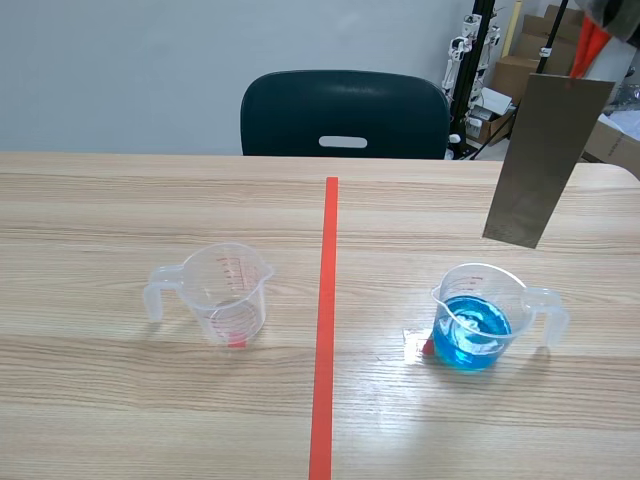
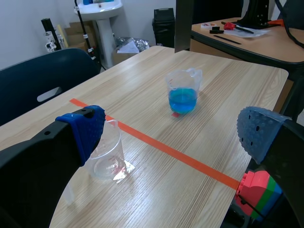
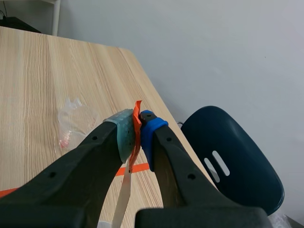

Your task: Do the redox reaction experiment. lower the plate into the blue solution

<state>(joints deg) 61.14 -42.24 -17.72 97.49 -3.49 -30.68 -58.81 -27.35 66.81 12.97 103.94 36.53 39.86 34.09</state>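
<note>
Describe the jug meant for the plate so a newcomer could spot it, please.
On the light wooden table, look right of the orange-red tape line down its middle. The clear plastic handled jug there holds blue liquid; the matching jug left of the line is empty.

- An empty clear measuring cup [image 1: 222, 295] with red markings stands on the left half of the wooden tabletop [image 1: 100, 200], its handle pointing left.
- An orange-red tape line [image 1: 326, 320] runs from near to far down the middle of the tabletop.
- A dark chair [image 1: 343, 112] sits at the far edge, in line with the tape.
- Cardboard boxes [image 1: 515, 70] and a black stand [image 1: 478, 60] crowd the far right corner.
</note>
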